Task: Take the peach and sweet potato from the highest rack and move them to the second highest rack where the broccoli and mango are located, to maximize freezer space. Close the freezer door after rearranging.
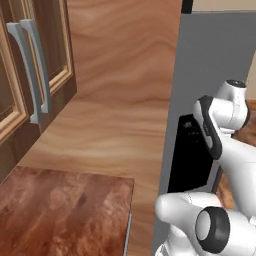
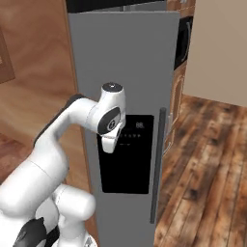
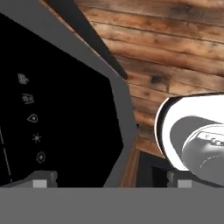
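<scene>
One wide-open end effector (image 3: 111,179) beside the freezer door's (image 2: 125,58) black panel (image 3: 57,113) (icons legible from the hand).

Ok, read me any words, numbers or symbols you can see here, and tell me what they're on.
No readable words or numbers.
Black panel on the fridge door: a column of small white icons, one like a star, the rest too blurred to name.
Same panel: faint marks, too small to read.

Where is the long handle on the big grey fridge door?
In the right base view, the dark handle runs up and down near the right edge of the grey fridge door, just right of the black panel, with the wooden floor beyond.
</scene>
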{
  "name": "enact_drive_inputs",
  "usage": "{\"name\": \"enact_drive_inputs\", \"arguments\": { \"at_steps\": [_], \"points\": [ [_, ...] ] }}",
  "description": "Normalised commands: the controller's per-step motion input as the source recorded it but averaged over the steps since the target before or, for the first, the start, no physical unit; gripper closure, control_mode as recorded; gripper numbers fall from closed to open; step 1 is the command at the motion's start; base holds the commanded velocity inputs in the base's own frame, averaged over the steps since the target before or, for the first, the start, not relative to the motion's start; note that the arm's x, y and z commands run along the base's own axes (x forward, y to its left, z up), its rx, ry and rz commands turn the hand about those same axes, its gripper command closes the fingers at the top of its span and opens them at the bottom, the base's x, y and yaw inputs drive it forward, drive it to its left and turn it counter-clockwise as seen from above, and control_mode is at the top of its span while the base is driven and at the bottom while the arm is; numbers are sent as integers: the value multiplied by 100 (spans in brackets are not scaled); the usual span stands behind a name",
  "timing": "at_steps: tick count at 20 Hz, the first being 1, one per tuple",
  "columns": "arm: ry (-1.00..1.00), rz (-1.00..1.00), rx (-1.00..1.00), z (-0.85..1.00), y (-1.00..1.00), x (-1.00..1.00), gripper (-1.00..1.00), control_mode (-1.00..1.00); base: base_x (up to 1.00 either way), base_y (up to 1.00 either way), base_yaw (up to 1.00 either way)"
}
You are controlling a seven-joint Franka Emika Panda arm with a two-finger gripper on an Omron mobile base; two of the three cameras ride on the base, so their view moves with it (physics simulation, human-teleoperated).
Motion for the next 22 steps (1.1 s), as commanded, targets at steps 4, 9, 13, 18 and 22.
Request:
{"name": "enact_drive_inputs", "arguments": {
  "at_steps": [4, 9, 13, 18, 22],
  "points": [
    [-1, -11, 4, -22, -11, 99, -100, -100, 0, 0, 0],
    [-5, 3, 11, -22, 2, 90, -100, -100, 0, 0, 0],
    [-4, 51, 15, -23, 12, 73, -100, -100, 0, 0, 0],
    [0, 83, 13, -25, 24, 64, -100, -100, 0, 0, 0],
    [0, 82, 7, -22, 39, 53, -100, -100, 0, 0, 0]
  ]
}}
